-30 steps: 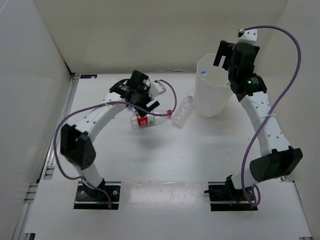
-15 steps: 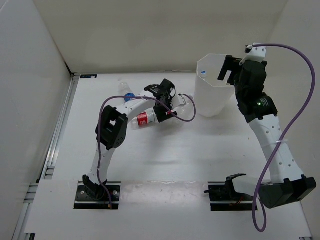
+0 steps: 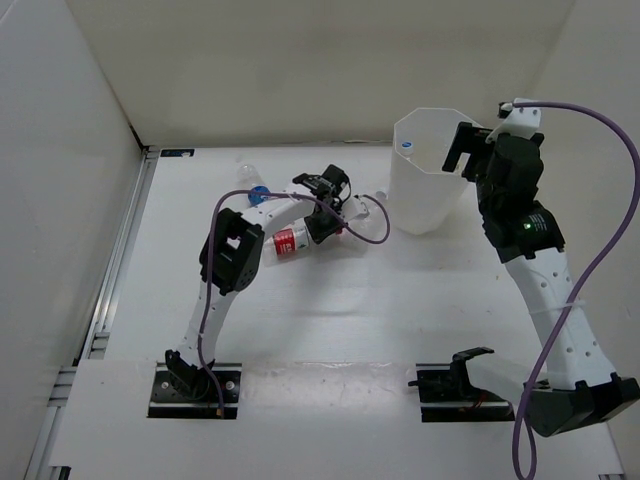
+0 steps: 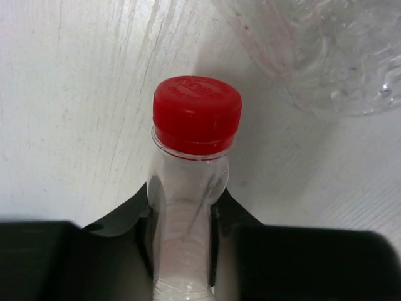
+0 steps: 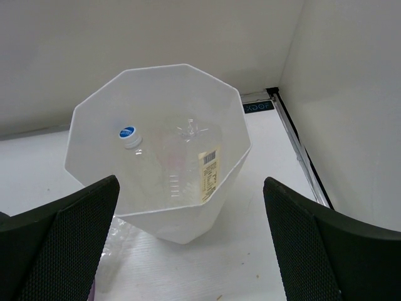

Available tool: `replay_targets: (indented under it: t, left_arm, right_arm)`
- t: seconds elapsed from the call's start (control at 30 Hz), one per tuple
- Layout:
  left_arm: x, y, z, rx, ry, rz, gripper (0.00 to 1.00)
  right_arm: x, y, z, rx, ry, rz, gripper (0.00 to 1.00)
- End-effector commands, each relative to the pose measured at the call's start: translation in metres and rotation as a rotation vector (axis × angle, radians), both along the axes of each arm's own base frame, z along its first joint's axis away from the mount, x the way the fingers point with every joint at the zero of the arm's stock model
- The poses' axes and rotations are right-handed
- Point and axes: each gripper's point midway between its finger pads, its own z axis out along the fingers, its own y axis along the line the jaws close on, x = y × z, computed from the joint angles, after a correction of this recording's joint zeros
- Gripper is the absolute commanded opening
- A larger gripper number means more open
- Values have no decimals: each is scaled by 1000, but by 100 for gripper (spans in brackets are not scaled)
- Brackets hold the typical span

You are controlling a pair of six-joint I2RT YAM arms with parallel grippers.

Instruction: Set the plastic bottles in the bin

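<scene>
A clear bottle with a red label [image 3: 287,241] lies on the table left of the bin [image 3: 402,135]. My left gripper [image 3: 335,212] is shut on its neck just below the red cap [image 4: 197,113]; the black fingers [image 4: 235,216] press the neck from both sides. An unlabelled crinkly bottle [image 4: 313,50] lies just past the cap, by the bin's foot [image 3: 378,200]. Another bottle with a blue cap [image 3: 252,187] lies behind the left arm. My right gripper [image 5: 191,185] hangs open above the bin [image 5: 156,69], empty. Inside lie a blue-capped bottle [image 5: 130,135] and a labelled one [image 5: 208,168].
White walls close in the table on the left, back and right. A metal rail [image 3: 120,260] runs along the left edge. The bin stands at the back right, close to the right arm. The left arm's purple cable [image 3: 365,235] loops over the table beside the gripper.
My left arm swung right to the red-capped bottle and its jaws, open before, have shut on the neck. The right arm drew back to the right over the bin, still open.
</scene>
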Motion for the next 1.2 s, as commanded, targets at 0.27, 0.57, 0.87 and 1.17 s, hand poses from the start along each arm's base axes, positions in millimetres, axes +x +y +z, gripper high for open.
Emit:
replay_targets:
  t: [0.27,0.57,0.87,1.17]
  left_arm:
    - [47,13,213,-235,-413,159,16]
    - [75,-27,456,-893,-883,247,16]
    - [51,-113,541,-1577,-979,28,10]
    - [24,-195,510,-1733,-842,-77,10]
  right_arm:
    - [-11,3,-8,86,-24,4,99]
    - [-32,-28,-15,117,-40,-161,99]
    - [-74,-63,-29,155,-49,-338,99]
    - [-93,-66,-39,177,-47,-329,99]
